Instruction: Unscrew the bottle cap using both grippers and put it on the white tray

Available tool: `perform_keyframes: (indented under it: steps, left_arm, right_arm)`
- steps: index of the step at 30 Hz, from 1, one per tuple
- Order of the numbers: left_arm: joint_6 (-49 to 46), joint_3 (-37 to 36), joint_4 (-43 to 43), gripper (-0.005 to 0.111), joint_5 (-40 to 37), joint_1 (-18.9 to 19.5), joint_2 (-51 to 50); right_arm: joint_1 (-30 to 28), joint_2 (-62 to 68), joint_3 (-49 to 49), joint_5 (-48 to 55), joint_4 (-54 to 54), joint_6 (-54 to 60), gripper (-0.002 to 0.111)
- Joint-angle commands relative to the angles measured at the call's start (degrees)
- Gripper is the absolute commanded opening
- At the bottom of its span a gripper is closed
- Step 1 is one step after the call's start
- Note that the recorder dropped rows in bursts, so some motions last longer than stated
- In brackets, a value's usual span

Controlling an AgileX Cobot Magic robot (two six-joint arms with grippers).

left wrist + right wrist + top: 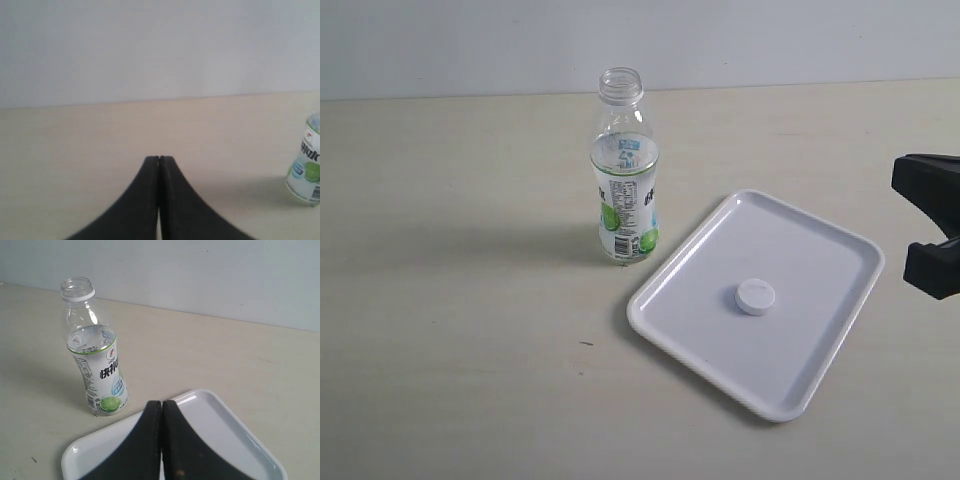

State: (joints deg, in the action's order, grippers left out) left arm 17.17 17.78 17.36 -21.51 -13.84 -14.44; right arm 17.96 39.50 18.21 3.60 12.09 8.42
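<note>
The bottle stands upright on the table with its neck open and no cap on it. The white bottle cap lies near the middle of the white tray, to the right of the bottle. My right gripper is shut and empty, held up to the right of the tray and facing the bottle; its fingers hide the cap in that view. Only the right arm's black end shows at the exterior view's right edge. My left gripper is shut and empty, well away from the bottle.
A pale wall runs along the table's far edge behind the bottle. The beige tabletop stretches to the left of the bottle and in front of the tray. The left arm is outside the exterior view.
</note>
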Motion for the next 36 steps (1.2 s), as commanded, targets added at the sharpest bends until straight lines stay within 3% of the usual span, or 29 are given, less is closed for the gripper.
perform_keyframes:
  steps: [1,12,19,24,31,36]
  left_arm:
    - [-0.06,-0.26,0.17,0.0,-4.06,2.62,10.09]
    - [-0.23,-0.26,-0.23,0.0,-3.82,3.08,14.44]
    - [1.43,-5.43,-1.89,0.0,7.52,3.08,14.44]
    - [0.76,-8.51,-3.85,0.0,7.6,3.08,14.44]
    - [-10.23,-11.54,-14.84,0.0,7.53,3.08,14.44]
    - [-18.27,-14.96,-17.36,0.0,7.75,3.08,14.44]
  right_arm:
    - [0.06,-0.12,-0.41,-0.25,-0.17,-0.02,0.0]
    - [0.06,-0.12,-0.41,-0.25,-0.06,-0.02,0.0]
    - [0.06,-0.12,-0.41,-0.25,-0.06,-0.13,0.0]
    - [0.06,-0.12,-0.41,-0.25,-0.48,-0.13,0.0]
    - [0.06,-0.12,-0.41,-0.91,-0.49,-0.13,0.0]
    - [0.06,-0.12,-0.41,-1.18,-0.49,-0.13,0.0]
